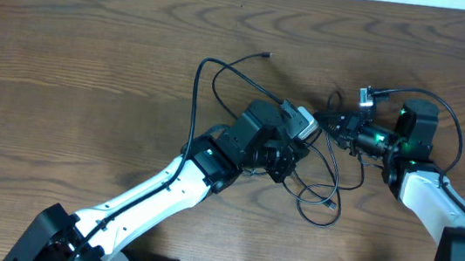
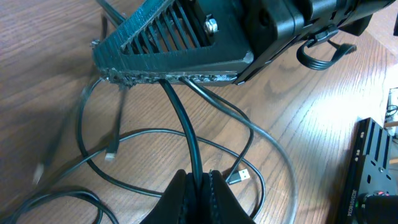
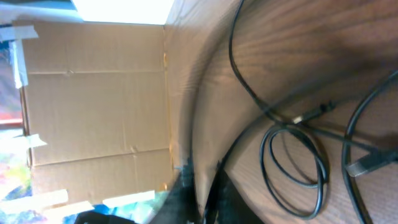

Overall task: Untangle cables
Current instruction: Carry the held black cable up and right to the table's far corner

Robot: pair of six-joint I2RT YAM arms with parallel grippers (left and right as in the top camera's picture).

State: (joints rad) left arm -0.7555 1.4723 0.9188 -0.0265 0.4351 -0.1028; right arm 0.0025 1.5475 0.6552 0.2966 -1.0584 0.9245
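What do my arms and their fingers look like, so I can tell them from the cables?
Both arms have white shells with black joints and wrists. The left arm carries a grey block by its wrist; the left fingers are black and rounded. The right arm has green lights on its wrist and a black wire looping beside it; the right fingers are black, slotted and wedge-shaped.

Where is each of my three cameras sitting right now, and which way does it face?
Overhead: fixed above, looking straight down at the table and cables; both arms show, left end effector facing right end effector.
Left wrist: on the left arm, looking down at the tabletop; its own fingers pinch a black cable.
Right wrist: tilted, facing tabletop, a cable loop and cardboard; its blurred fingers at the bottom edge.
Shared: overhead and left wrist both show the right end effector.
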